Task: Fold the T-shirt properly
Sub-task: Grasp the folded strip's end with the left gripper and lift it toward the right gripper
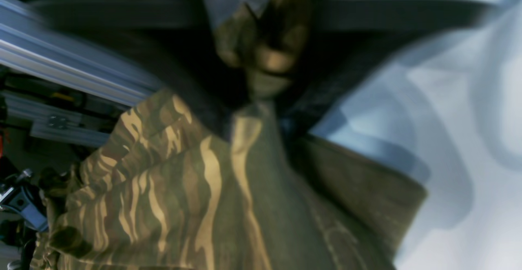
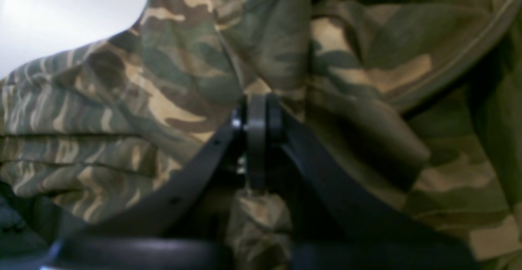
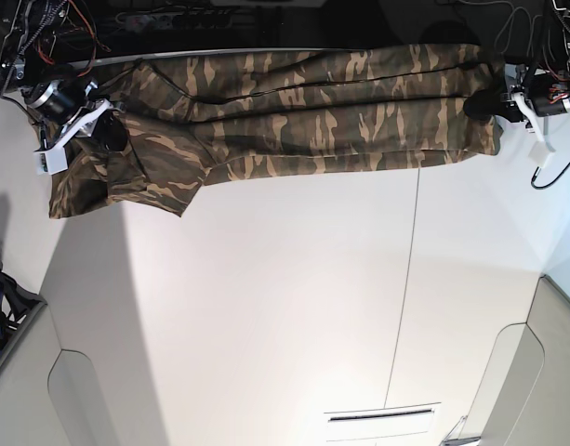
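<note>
The camouflage T-shirt (image 3: 303,116) lies as a long band across the far side of the white table (image 3: 266,307), stretched between my two grippers. A sleeve (image 3: 126,181) spreads out at its left end. My right gripper (image 3: 110,133) is at that left end. In the right wrist view its fingers (image 2: 257,115) are shut on a bunch of shirt fabric (image 2: 171,78). My left gripper (image 3: 485,100) is at the shirt's right end. In the blurred left wrist view it (image 1: 265,54) is closing on a fold of the shirt (image 1: 195,188), which hangs away from it.
Cables and electronics (image 3: 52,37) crowd the far edge behind the shirt. An aluminium rail (image 1: 61,58) runs at the left of the left wrist view. A seam (image 3: 410,279) crosses the table. Rounded cutouts (image 3: 80,390) mark the near corners.
</note>
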Robot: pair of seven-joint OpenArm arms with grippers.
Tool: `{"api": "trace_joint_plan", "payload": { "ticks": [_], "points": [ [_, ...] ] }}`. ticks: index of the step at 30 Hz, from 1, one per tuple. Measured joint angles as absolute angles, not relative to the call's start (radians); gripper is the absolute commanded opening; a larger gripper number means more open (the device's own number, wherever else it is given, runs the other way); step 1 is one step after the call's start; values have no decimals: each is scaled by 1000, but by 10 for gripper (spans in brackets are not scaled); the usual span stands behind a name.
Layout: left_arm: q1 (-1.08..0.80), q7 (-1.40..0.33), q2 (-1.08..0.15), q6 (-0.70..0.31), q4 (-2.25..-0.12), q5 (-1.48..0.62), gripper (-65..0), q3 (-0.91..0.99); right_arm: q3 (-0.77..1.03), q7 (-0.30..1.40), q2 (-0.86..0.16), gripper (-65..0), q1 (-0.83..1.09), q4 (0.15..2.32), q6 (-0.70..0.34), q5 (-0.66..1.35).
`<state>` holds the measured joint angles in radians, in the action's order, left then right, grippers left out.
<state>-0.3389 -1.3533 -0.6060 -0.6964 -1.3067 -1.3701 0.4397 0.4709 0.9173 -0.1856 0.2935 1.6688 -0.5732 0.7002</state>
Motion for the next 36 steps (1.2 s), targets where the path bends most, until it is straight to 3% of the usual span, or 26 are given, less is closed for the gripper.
{"api": "trace_joint_plan", "payload": {
  "ticks": [12,17,28,31,36],
  "points": [
    [-252,-1327,-619,-696,-1306,-1347,-650,438,471,916,-186,-650,294,1669,-573,710],
    [-187,-1327,-657,-696,-1306,-1339,-650,438,472,913,-204,-650,293,1674,-573,808],
    [-63,-1322,-679,-696,-1305,-1133,-650,438,480,1007,-204,-650,207,1693,-575,883],
    [-56,-1312,-708,-696,-1305,-1122,-650,438,480,1015,-204,-579,202,1693,-576,882],
    [-58,-1316,-762,-695,-1353,-1109,-650,439,480,1015,-204,-573,202,1693,-576,871]
  ]
}}
